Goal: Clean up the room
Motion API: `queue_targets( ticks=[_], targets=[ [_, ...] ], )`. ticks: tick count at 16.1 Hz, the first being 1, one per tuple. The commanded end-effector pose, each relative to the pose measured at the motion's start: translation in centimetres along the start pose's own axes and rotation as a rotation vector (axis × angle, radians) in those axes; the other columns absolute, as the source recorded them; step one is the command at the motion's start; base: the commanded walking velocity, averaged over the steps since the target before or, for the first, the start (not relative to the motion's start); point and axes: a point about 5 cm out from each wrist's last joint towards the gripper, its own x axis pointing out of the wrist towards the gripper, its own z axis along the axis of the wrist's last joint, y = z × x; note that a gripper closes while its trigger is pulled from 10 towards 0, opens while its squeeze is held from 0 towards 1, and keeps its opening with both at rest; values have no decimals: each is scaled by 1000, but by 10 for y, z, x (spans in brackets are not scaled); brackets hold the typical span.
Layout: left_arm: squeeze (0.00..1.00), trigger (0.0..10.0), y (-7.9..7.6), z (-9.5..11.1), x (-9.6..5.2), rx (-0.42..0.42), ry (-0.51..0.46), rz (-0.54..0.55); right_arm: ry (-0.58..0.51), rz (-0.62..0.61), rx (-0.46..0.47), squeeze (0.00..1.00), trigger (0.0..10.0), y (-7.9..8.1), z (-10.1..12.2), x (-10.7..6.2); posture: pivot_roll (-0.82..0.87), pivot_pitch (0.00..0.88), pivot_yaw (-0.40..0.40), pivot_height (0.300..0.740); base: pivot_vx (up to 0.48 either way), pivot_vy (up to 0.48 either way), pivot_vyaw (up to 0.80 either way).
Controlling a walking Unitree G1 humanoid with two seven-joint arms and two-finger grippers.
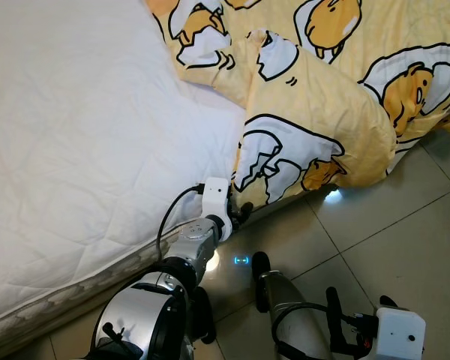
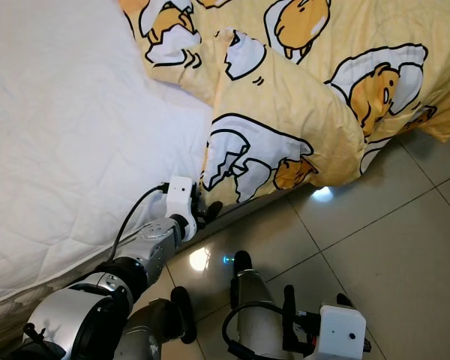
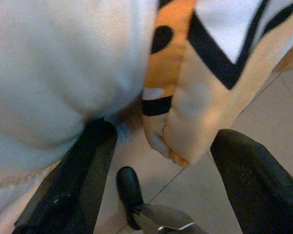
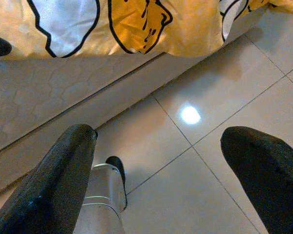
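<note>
The right hand (fingers apart) hangs over floor tiles beside the yellow blanket.

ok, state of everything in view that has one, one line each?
yellow blanket: crumpled, bunched corner hanging over the mattress edge, not reaching the floor.
mattress: top bare and white where the blanket is pulled back.
left gripper: open, fingers either side of the blanket's hanging corner, not closed on it.
right gripper: open, empty, well above the tiled floor.

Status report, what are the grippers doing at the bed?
Left gripper open at blanket corner, mattress edge. Right gripper open, well above floor. Blanket hangs off the bed.
</note>
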Motion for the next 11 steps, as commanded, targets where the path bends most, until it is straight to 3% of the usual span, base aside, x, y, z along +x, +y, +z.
queue_targets(
  ticks=[1,4,8,11],
  targets=[
    [0,0,-32,-21,3,-74,64,-75,38,-7,-5,0,10000,-1,-5,-5,-299,428,80,740,0,0,0],
    [0,0,-38,-21,3,-101,57,-137,39,-7,-4,0,10000,0,-5,-4,-300,425,82,740,0,0,0],
    [0,0,-42,-12,5,-214,13,-168,39,-4,-6,0,10000,-1,-5,-3,-301,411,81,740,0,0,0],
    [0,0,-43,-13,4,-190,17,-192,37,-1,-7,0,10000,-2,-5,0,-298,401,82,740,0,0,0]
  ],
)
